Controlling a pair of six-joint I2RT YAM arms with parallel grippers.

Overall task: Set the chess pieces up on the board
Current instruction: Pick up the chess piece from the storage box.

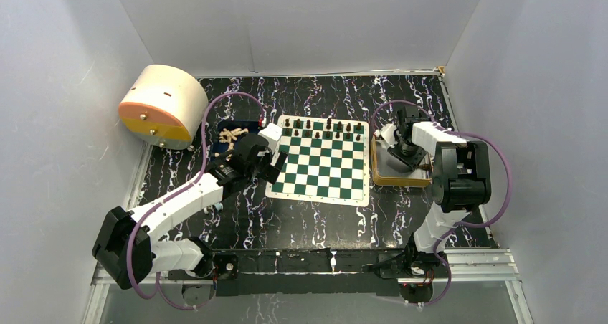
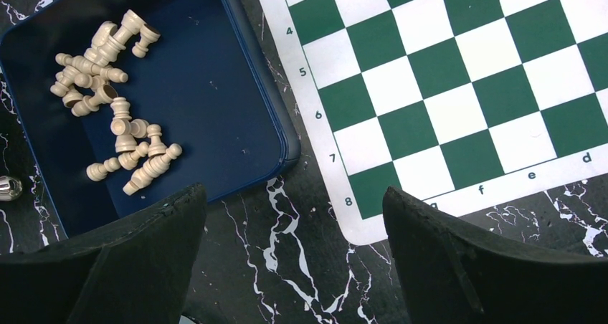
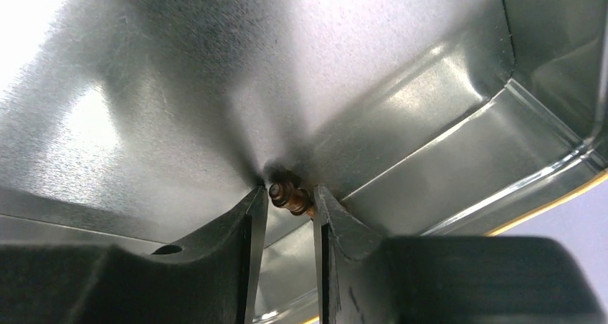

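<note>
Top: board (image 1: 320, 168) at centre, dark pieces (image 1: 324, 129) standing on its far rows. Blue tray (image 1: 244, 127) just left of it holds pale pieces (image 1: 231, 136). Left gripper (image 1: 272, 163) is near the tray. Right gripper (image 1: 401, 154) is down in tin (image 1: 380, 175), right of board.
Left wrist: jaws wide apart, nothing between. Pale pieces lie loose in the tray.
Right wrist: jaws close together about one dark piece (image 3: 285, 193) on tin floor. Clamped or not, cannot tell.

You're boxed in by plain pale grey walls (image 1: 301, 23), evenly lit. Your black marble-patterned tabletop with white veins (image 1: 315, 227) has a cream cylindrical drum with an orange-yellow face (image 1: 161, 105) at its far-left corner.
</note>
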